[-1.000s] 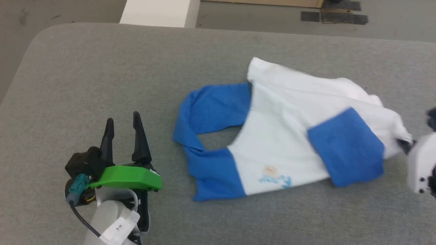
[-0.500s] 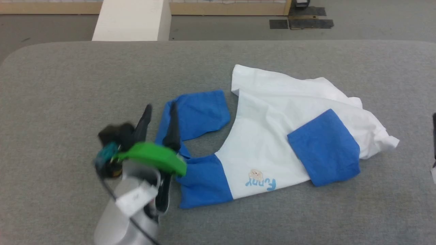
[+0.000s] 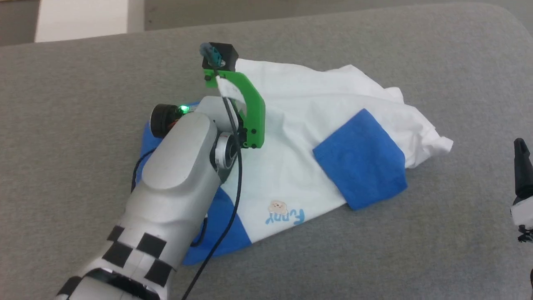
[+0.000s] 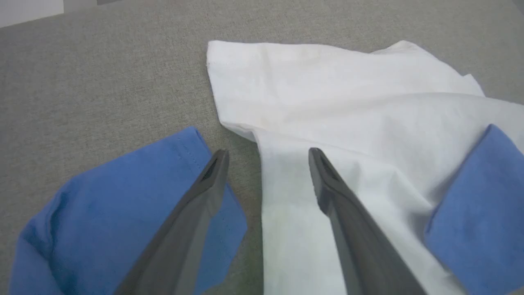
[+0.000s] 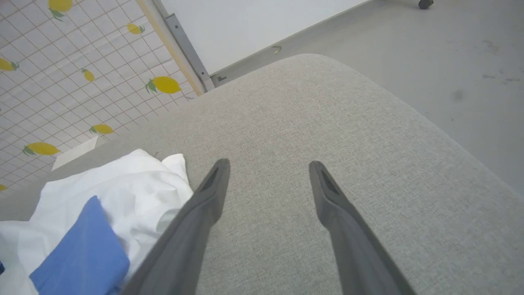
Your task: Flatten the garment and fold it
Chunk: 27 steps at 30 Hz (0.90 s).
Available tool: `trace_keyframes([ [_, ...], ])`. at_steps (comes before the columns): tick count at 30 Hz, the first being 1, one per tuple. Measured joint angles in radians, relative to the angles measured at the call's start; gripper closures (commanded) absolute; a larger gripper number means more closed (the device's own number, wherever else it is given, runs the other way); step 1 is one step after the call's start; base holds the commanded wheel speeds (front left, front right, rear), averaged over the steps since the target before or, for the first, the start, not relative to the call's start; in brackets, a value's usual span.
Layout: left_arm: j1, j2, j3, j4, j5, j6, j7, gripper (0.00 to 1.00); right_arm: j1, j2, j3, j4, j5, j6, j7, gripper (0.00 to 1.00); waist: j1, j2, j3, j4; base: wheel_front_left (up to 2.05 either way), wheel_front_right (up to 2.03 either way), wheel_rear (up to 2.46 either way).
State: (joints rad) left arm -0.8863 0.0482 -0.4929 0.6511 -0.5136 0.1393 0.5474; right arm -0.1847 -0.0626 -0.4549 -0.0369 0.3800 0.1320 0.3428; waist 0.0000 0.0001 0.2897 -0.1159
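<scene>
The garment (image 3: 308, 125), a white T-shirt with blue sleeves and a small logo (image 3: 285, 212), lies crumpled on the grey table. One blue sleeve (image 3: 360, 160) is folded over its white body. My left arm (image 3: 183, 166) reaches over the shirt's left side and hides its own fingers in the head view. In the left wrist view my left gripper (image 4: 268, 155) is open above the gap between a blue sleeve (image 4: 123, 196) and the white body (image 4: 348, 102). My right gripper (image 5: 269, 164) is open over bare table, to the right of the garment (image 5: 123, 184); one of its fingers (image 3: 522, 166) shows at the head view's right edge.
The grey padded table (image 3: 83, 104) has a rounded far corner (image 5: 327, 65) with floor beyond it. A white block (image 3: 83, 21) stands behind the table. A lemon-patterned wall (image 5: 61, 61) rises past the table's far side.
My right gripper has opened, let go of the shirt's right edge and drawn back to the right. My left arm has swung forward over the left sleeve. The head camera has shifted.
</scene>
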Motion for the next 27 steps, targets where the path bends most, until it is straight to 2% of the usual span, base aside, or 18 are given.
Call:
trace_keyframes([
  [4, -0.02, 0.0, -0.006, 0.034, -0.009, 0.005, 0.041, 0.0, -0.006, 0.003, 0.001, 0.025, 0.008, 0.0, -0.023, 0.0, 0.0, 0.0, 0.035, -0.04, 0.0, 0.0, 0.0],
  [5, -0.02, 0.0, -0.007, 0.04, -0.011, 0.005, 0.044, 0.13, -0.006, 0.003, 0.001, 0.029, 0.008, 0.0, -0.028, 0.0, 0.0, 0.0, 0.043, -0.049, 0.0, 0.0, 0.0],
  [6, -0.02, -0.001, -0.005, 0.042, -0.017, 0.005, 0.039, 0.67, -0.007, 0.003, 0.0, 0.033, 0.008, 0.0, -0.032, 0.0, 0.0, 0.0, 0.049, -0.055, 0.0, 0.0, 0.0],
  [7, -0.02, 0.0, -0.005, 0.043, -0.018, 0.005, 0.03, 1.0, -0.009, 0.004, -0.001, 0.038, 0.008, 0.0, -0.036, 0.0, 0.0, 0.0, 0.057, -0.062, 0.0, 0.0, 0.0],
  [9, -0.02, 0.0, -0.002, 0.041, -0.027, 0.002, 0.009, 1.0, -0.012, 0.004, -0.002, 0.044, 0.007, 0.0, -0.044, 0.0, 0.0, 0.0, 0.067, -0.071, 0.0, 0.0, 0.0],
  [14, -0.048, 0.002, 0.064, 0.008, -0.034, 0.02, -0.165, 1.0, -0.022, 0.004, 0.004, 0.05, 0.004, 0.0, -0.045, 0.0, 0.0, 0.0, 0.077, -0.068, 0.0, 0.0, 0.0],
  [15, -0.078, 0.015, 0.101, -0.001, -0.034, 0.039, -0.245, 1.0, -0.028, 0.004, 0.016, 0.05, 0.004, 0.0, -0.045, 0.0, 0.0, 0.0, 0.082, -0.065, 0.0, 0.0, 0.0],
  [18, -0.132, 0.075, 0.175, 0.008, -0.034, 0.083, -0.338, 1.0, -0.047, 0.004, 0.042, 0.047, 0.004, 0.0, -0.045, 0.0, 0.0, 0.0, 0.096, -0.068, 0.0, 0.0, 0.0],
  [21, -0.149, 0.15, 0.248, 0.022, -0.037, 0.13, -0.401, 1.0, -0.059, 0.001, 0.059, 0.046, 0.007, 0.0, -0.053, 0.0, 0.0, 0.0, 0.112, -0.074, 0.0, 0.0, 0.0],
  [25, -0.14, 0.207, 0.326, 0.037, -0.069, 0.182, -0.44, 1.0, -0.06, -0.004, 0.073, 0.051, 0.007, 0.0, -0.062, 0.0, 0.0001, 0.0, 0.128, -0.077, 0.0, 0.0, 0.0],
  [26, -0.104, 0.21, 0.343, 0.043, -0.094, 0.195, -0.425, 0.66, -0.06, -0.011, 0.086, 0.059, 0.007, 0.0, -0.062, 0.0, 0.0001, 0.0, 0.132, -0.066, 0.0, 0.0, 0.0],
  [27, -0.092, 0.207, 0.345, 0.039, -0.102, 0.187, -0.413, 0.0, -0.06, -0.013, 0.091, 0.059, 0.007, 0.0, -0.062, 0.0, 0.0001, 0.0, 0.132, -0.061, 0.0, 0.0, 0.0],
])
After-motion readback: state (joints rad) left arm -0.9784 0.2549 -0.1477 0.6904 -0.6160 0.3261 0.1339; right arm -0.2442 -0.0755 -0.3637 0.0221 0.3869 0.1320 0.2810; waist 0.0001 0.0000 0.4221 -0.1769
